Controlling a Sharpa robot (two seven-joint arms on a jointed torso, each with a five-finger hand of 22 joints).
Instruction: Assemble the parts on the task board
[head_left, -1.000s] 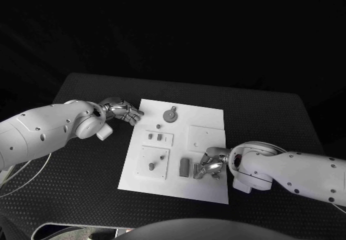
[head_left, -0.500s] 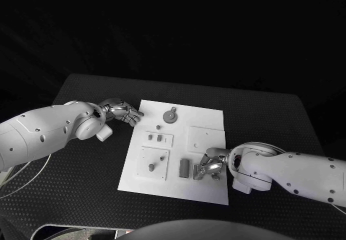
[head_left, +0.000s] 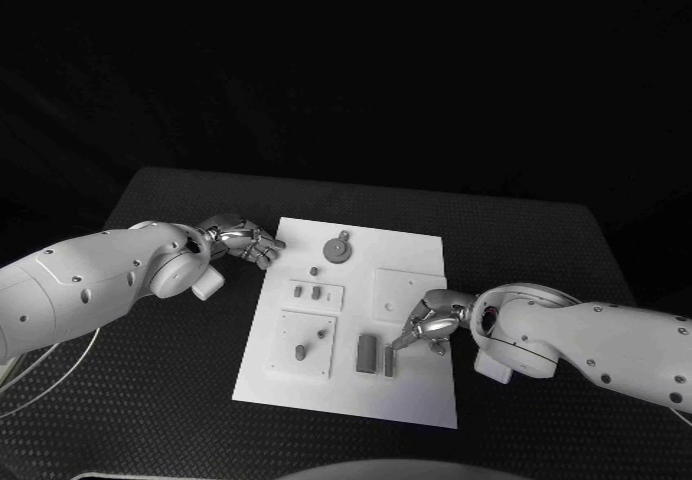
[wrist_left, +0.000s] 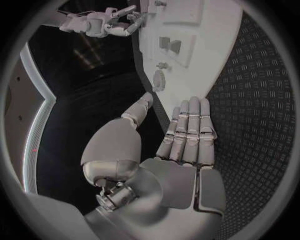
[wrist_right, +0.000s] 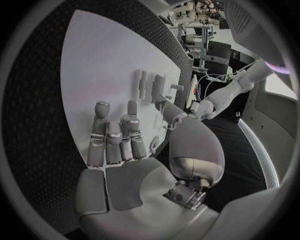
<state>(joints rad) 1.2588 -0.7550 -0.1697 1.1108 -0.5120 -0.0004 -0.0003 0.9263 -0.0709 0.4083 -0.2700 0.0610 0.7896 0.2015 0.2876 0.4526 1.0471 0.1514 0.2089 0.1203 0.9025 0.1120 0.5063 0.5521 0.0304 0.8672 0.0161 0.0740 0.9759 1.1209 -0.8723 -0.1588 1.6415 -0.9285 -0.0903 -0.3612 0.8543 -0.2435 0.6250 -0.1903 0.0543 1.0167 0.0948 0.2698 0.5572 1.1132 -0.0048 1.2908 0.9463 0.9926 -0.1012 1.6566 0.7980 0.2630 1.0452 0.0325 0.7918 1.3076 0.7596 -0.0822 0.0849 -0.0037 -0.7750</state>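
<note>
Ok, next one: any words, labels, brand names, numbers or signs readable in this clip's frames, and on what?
None can be read. The task board is plain white with no print that shows, the grey parts bear no marks, and neither the left hand nor the right hand carries a legible label.

Both arms are clad in smooth, glossy white shells, rounded and bulbous, dotted with small dark screw holes. The left arm's white shell (head_left: 87, 285) ends in a round wrist joint with a small pale block beneath it; a thin pale cable loops below it. The right arm's white shell (head_left: 591, 340) carries a similar block under its wrist. Each ends in a hand of brushed silver metal: the left hand (wrist_left: 181, 150) and right hand (wrist_right: 125, 150) show segmented fingers, flat palm plates and a domed thumb base.
</note>
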